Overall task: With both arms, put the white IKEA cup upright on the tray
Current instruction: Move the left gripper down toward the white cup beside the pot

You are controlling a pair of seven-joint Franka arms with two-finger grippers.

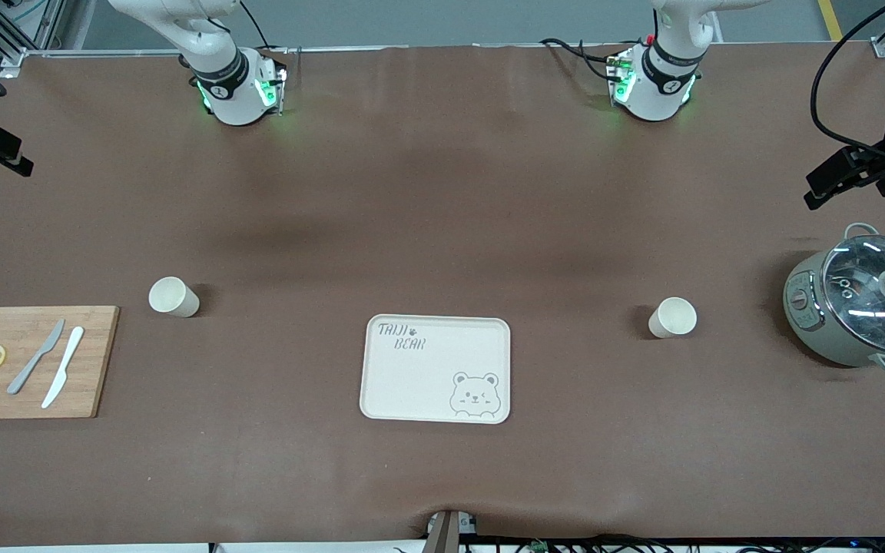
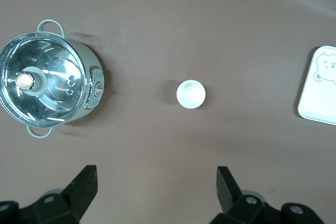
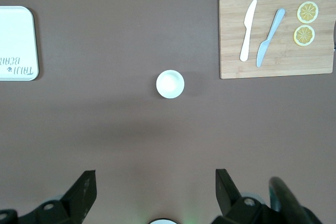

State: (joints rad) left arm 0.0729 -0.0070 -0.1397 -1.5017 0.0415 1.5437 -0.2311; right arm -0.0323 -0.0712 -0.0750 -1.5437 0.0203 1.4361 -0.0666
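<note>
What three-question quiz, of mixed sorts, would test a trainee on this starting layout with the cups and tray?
1. True or false: a white cup already stands on the tray.
2. Multiple choice: what lies on the wooden cutting board? A) two knives and two lemon slices B) a spoon and a fork C) a cup
3. Short answer: which cup stands between the tray and the lidded pot?

Key
1. False. The tray holds nothing; both cups stand upright on the table.
2. A.
3. The cup toward the left arm's end; the other cup stands beside the board. The left gripper and right gripper are open, each high off to the side of its own cup.
</note>
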